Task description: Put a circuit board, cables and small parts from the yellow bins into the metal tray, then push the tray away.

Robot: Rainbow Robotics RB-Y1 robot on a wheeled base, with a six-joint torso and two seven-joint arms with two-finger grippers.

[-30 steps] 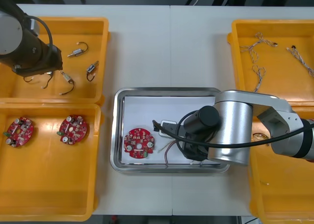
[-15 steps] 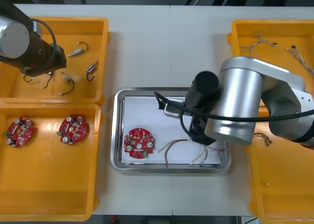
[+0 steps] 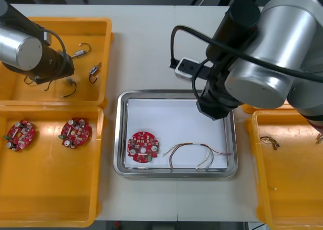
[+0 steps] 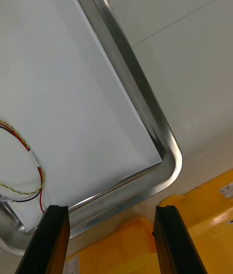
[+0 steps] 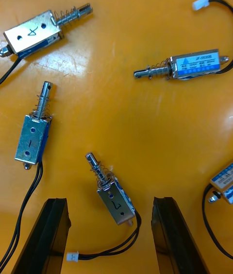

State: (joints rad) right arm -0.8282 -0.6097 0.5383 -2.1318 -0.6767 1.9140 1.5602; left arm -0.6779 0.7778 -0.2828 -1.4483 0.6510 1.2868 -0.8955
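The right gripper (image 4: 110, 210) is held above the metal tray (image 3: 120, 134), near its 1 o'clock corner, with the fingers apart and nothing between them. Inside the tray, a round red circuit board (image 3: 143, 147) is seen at 8 o'clock and a red and yellow cable (image 3: 194, 152) at 5 o'clock. The left gripper (image 5: 110, 201) is held over the yellow bin (image 3: 105, 48) at 10 o'clock from the tray. Its fingers are spread, and a small metal part (image 5: 118, 207) is seen under the gap, not clamped.
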